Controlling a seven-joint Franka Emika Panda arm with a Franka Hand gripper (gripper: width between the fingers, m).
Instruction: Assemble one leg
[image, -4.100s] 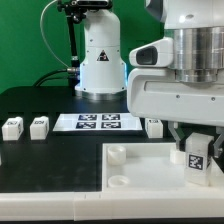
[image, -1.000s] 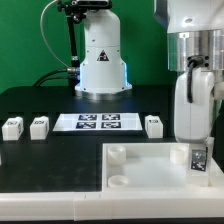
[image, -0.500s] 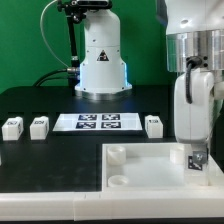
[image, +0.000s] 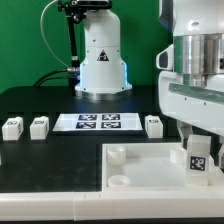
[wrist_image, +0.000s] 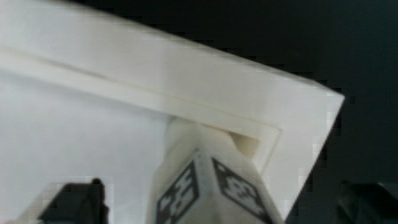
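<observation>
The leg (image: 198, 157), a small white peg with a black-and-white tag, stands upright in the near corner socket of the large flat white board (image: 150, 168), at the exterior view's right. My gripper (image: 199, 140) hangs straight over it with a finger on either side. In the wrist view the leg (wrist_image: 215, 185) shows two tagged faces at the board's corner (wrist_image: 107, 110). The dark fingers (wrist_image: 75, 202) stand apart from it with white board showing in the gap, so the gripper is open.
Three more legs lie on the black table: two at the exterior view's left (image: 12, 127) (image: 38, 126) and one (image: 153, 125) beside the marker board (image: 98, 122). Empty round sockets (image: 117, 153) (image: 117, 181) sit at the board's left corners. The robot base (image: 100, 60) stands behind.
The hand has turned about a quarter turn over the leg: its narrow side faced the camera before, its broad side now. The leg stays in the corner socket.
</observation>
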